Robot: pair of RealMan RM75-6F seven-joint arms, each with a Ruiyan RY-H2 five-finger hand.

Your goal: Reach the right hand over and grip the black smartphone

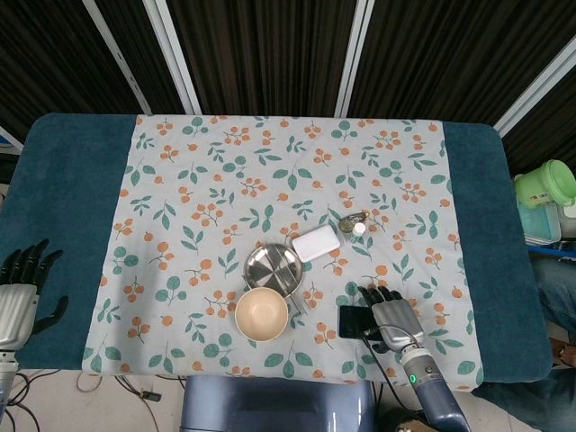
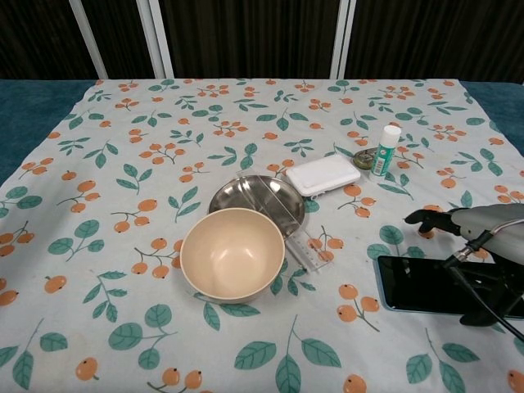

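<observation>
The black smartphone (image 1: 348,321) (image 2: 417,286) lies flat near the front right of the floral cloth. My right hand (image 1: 390,318) (image 2: 490,250) hovers over the phone's right part, covering it in the head view. Its fingers (image 2: 427,218) stretch past the far edge of the phone, and the thumb (image 2: 483,316) hangs by the near edge. The fingers are apart and do not clasp the phone. My left hand (image 1: 20,286) hovers with spread fingers at the table's left front edge, holding nothing.
A beige bowl (image 1: 261,313) (image 2: 232,253) stands left of the phone, with a metal plate (image 1: 273,265) (image 2: 256,196) behind it. Further back lie a white box (image 1: 316,243) (image 2: 322,174) and a small bottle (image 1: 359,229) (image 2: 386,150). A green cup (image 1: 546,183) sits beyond the right edge.
</observation>
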